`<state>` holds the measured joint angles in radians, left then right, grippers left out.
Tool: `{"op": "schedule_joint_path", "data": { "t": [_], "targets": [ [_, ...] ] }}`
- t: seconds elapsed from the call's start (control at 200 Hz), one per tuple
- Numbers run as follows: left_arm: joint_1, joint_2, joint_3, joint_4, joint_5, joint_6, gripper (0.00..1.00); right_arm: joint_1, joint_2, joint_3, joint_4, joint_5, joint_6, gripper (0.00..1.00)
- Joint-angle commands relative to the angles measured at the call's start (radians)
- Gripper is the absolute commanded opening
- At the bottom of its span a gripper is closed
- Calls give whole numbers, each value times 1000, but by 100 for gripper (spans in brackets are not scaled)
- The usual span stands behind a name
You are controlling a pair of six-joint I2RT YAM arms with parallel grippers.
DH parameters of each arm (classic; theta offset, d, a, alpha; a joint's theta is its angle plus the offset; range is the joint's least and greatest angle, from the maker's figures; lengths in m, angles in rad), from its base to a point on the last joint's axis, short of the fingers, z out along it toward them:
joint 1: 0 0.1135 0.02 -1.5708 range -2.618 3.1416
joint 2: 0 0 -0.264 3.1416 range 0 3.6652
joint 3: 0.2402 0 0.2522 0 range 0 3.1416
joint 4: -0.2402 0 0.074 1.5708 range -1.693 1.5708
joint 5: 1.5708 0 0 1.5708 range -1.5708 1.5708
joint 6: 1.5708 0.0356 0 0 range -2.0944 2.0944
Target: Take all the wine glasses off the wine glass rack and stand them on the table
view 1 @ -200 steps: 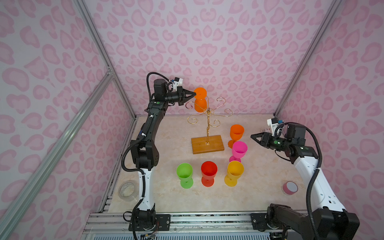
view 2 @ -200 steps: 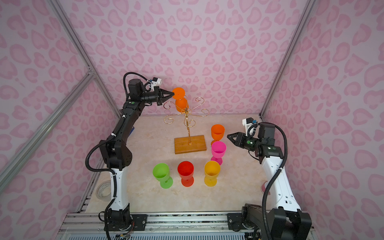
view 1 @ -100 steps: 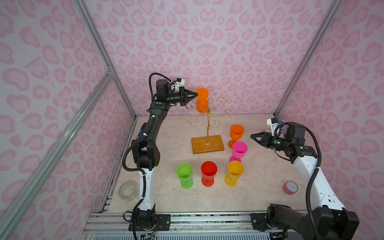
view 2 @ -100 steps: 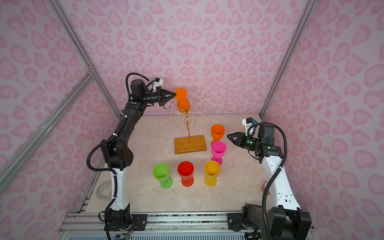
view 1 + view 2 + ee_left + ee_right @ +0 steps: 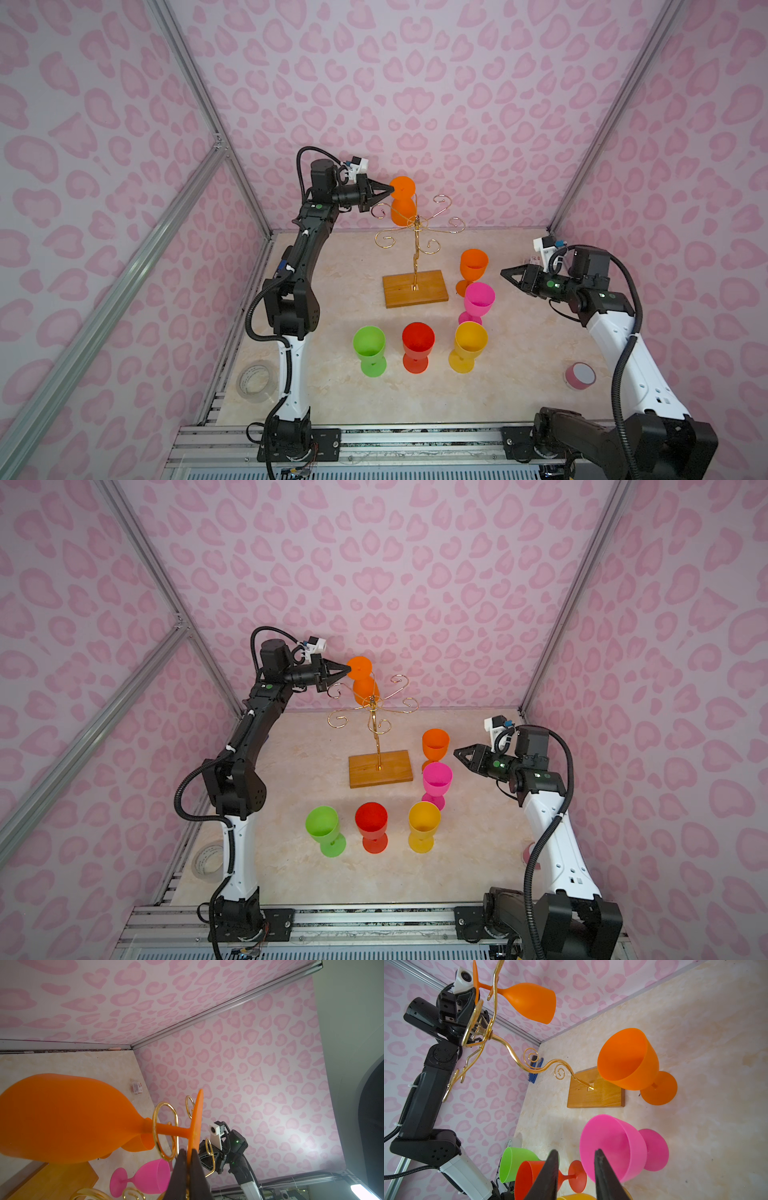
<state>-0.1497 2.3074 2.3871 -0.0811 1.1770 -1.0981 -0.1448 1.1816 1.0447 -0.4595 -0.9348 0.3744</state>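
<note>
Pinching element: left gripper (image 5: 188, 1153), its black tapered fingers (image 5: 180, 1169) closed flat on the rim of the round foot of the opaque orange wine glass (image 5: 62, 1118). Nothing else sits between them.

Held item, location: the orange wine glass hangs bowl-down and foot-up at the back left of the thin gold wire wine glass rack (image 5: 414, 257), which stands on a honey-brown wooden base. Its stem passes through one curled gold loop (image 5: 165, 1130), so it is not yet free of the rack. Both top views show the foot level with the fingertips, above the spiral arms.

Handling (judgement):
- Looks like moulded plastic, so probably light, stiff and unlikely to shatter.
- The surface is smooth and the foot thin, so an edge pinch may let the bowl swing or pivot.
- The foot rim is the reachable hold, since the wire crowds the stem.
- The stem likely has to slide out sideways through the loop's opening, because a straight pull would tug the light rack.

Second effector: right gripper (image 5: 576, 1150), jaws partly apart and empty, poised close by the hot-pink goblet (image 5: 612, 1147) and well apart from the rack top.

Surroundings, all upright on the beige marbled tabletop (image 5: 519, 332):
- orange goblet (image 5: 473, 266)
- yellow goblet (image 5: 469, 340)
- red goblet (image 5: 417, 338)
- lime-green goblet (image 5: 369, 343)
</note>
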Motion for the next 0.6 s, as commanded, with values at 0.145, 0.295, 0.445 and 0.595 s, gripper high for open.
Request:
{"op": "schedule_joint_path", "data": {
  "t": [0.145, 0.295, 0.445, 0.595],
  "targets": [
    [3, -11, 21, 32, 27, 20, 2, 2, 3, -5, 28, -4, 9, 31],
    [2, -14, 21, 14, 23, 30, 2, 2, 5, -7, 28, -1, 8, 31],
    [-1, -16, 24, 20, 18, 25, 2, 2, 4, -9, 28, -1, 8, 31],
    [-12, -13, 26, 21, 19, 25, 2, 2, 6, -13, 31, -1, 10, 31]
  ]
}}
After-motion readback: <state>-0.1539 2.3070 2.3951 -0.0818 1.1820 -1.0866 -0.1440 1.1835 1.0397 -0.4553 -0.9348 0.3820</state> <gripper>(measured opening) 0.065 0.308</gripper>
